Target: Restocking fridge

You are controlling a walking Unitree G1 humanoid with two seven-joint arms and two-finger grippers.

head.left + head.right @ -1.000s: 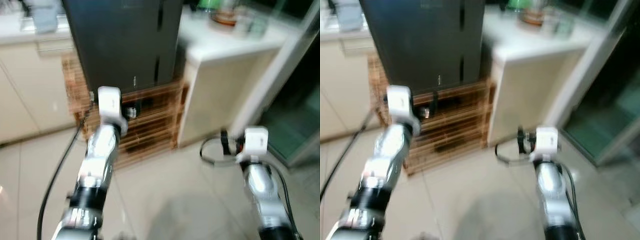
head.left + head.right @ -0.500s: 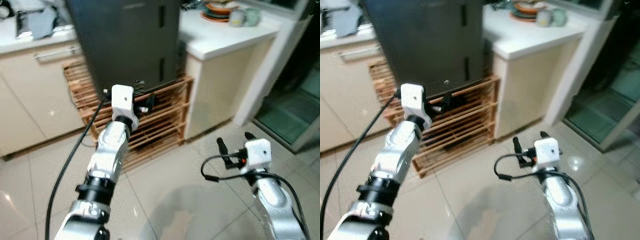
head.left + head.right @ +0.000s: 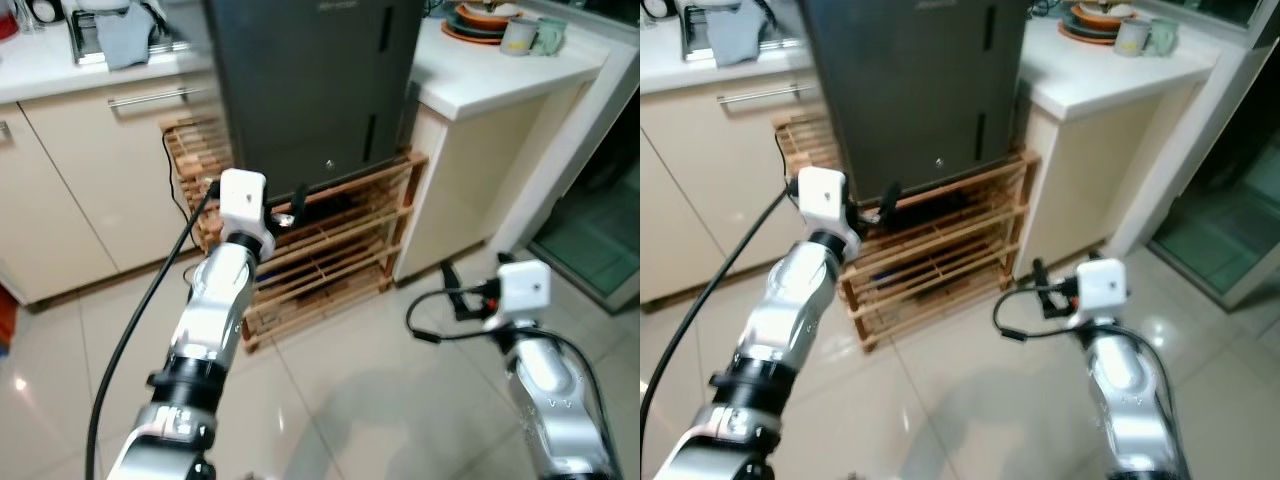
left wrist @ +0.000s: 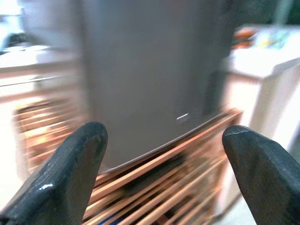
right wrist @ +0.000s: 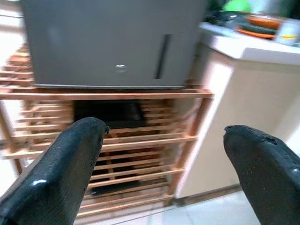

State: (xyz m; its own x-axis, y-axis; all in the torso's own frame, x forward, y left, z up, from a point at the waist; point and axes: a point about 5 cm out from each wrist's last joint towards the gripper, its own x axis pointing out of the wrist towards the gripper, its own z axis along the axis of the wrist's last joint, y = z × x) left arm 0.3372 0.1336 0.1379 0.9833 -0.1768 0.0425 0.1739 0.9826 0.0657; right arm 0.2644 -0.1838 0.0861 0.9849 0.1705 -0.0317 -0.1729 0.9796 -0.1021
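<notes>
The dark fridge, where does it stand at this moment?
In the eye views the dark fridge stands ahead of the robot on a wooden slatted rack, between the cream cabinets on its left and the white counter on its right.

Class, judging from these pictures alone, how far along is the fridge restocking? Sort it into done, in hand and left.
Done: nothing visible; the dark fridge on the wooden rack is shut. In hand: both grippers are open and empty, the left gripper raised toward the fridge front, the right gripper lower, facing the rack. Left: opening the door, fetching items, loading them.
</notes>
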